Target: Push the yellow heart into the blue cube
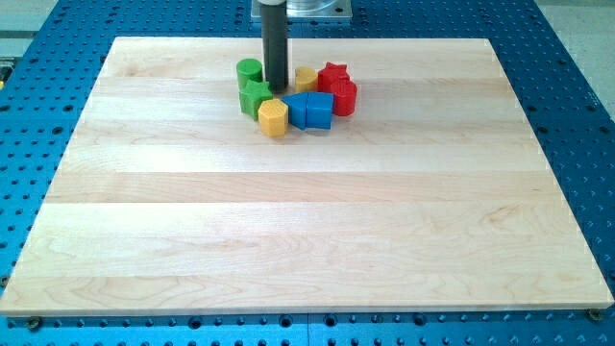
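The blocks sit in a tight cluster near the view's top centre. The yellow heart point(307, 78) lies at the back of the cluster, just behind the blue cube point(320, 110) with a small gap between them. A second blue block point(296, 109) sits just left of the cube. My tip point(277, 92) stands just left of the yellow heart, between it and the green blocks. The rod hides part of the cluster's middle.
A green cylinder point(250, 70) and a green star-like block point(256, 96) lie left of my tip. A yellow hexagon point(274, 116) lies at the cluster's lower left. A red star point(333, 74) and another red block point(344, 96) are on the right. The wooden board point(307, 240) rests on a blue perforated table.
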You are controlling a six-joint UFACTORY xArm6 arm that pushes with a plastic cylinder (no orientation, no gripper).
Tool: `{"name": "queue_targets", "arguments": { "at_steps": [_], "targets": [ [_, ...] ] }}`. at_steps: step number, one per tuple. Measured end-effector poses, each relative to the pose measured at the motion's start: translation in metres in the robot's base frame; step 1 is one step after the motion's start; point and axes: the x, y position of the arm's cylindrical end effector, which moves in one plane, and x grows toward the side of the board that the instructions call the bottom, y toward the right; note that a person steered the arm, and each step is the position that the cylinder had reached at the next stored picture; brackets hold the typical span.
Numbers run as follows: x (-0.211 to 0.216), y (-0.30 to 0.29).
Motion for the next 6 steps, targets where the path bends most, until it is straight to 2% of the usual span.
{"name": "queue_targets", "arguments": {
  "at_steps": [1,3,4,5,6],
  "targets": [
    [-0.034,0.027],
    [0.058,0.029],
    [0.022,0.034],
    [-0.04,0.034],
    [-0.017,0.05]
  ]
}}
